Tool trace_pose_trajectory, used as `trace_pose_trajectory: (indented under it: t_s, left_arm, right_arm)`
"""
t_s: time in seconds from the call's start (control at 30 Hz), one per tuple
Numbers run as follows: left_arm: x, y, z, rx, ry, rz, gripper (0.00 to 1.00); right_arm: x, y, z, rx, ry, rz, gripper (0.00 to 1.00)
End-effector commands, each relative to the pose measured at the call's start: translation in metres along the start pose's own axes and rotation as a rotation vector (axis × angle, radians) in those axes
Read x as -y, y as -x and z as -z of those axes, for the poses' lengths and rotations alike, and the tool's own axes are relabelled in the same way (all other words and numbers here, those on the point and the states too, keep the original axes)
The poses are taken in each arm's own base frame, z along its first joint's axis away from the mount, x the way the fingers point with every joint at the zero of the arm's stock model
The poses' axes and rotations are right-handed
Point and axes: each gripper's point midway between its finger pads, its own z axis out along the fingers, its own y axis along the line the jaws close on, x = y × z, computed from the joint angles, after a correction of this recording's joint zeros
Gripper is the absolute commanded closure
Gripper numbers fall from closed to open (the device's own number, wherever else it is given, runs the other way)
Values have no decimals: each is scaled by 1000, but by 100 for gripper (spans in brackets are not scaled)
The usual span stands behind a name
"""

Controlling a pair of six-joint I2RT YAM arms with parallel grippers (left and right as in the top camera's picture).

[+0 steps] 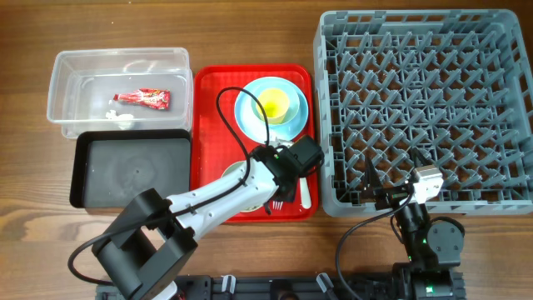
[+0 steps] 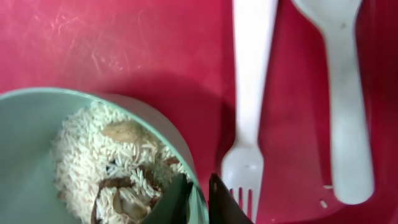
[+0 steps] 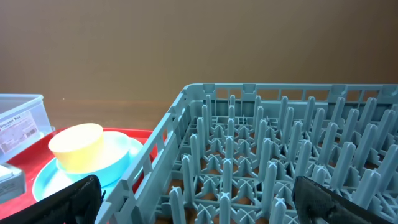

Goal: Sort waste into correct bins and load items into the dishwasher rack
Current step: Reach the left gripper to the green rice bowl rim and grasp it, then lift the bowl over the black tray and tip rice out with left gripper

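My left gripper (image 2: 200, 202) is shut on the rim of the mint-green bowl (image 2: 25, 143), one finger inside and one outside. The bowl holds white rice with brown bits (image 2: 124, 162). In the overhead view this gripper (image 1: 275, 171) is over the red tray's front and hides most of the bowl. The white fork (image 2: 252, 93) and spoon (image 2: 345, 93) lie beside the bowl. The yellow cup (image 1: 277, 104) stands in the light-blue bowl (image 1: 291, 93) on the light-blue plate (image 1: 250, 117). My right gripper (image 1: 393, 171) is open and empty over the front edge of the grey rack (image 1: 425, 83).
The clear tub (image 1: 58, 92) at the back left holds the red wrapper (image 1: 146, 97) and a white scrap (image 1: 119, 118). The black tray (image 1: 125, 171) sits in front of it. The flat red tray (image 1: 216, 92) lies between the bins and the rack.
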Motion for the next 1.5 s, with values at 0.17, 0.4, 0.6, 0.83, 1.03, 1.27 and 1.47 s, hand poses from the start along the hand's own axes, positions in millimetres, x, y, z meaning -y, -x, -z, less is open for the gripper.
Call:
trace_pose_trajectory:
  t_s: [0.17,0.4,0.6,0.83,1.03,1.27,1.47]
  left_arm:
    - [-7,-3,-3,-9,46,-3,91]
    - [-7,-4,-3,-10,44,-2,92]
    - [-6,-2,-3,-5,39,0,96]
    - [-5,25,44,51,-128,94,96]
    - [-68,52,88,63,-307,273,96]
    - [-197,65,116,156,-445,589,96]
    - [-265,64,118,232,-523,799,96]
  right_arm:
    - [-1,2,0,9,7,-11,0]
    - [-1,2,0,9,7,-12,0]
    - [-1,2,0,9,7,-11,0]
    - [-1,2,0,9,7,-12,0]
    - [-1,2,0,9,7,-11,0]
    - [-1,2,0,9,7,-11,0]
    - [-1,2,0,9,7,-12,0]
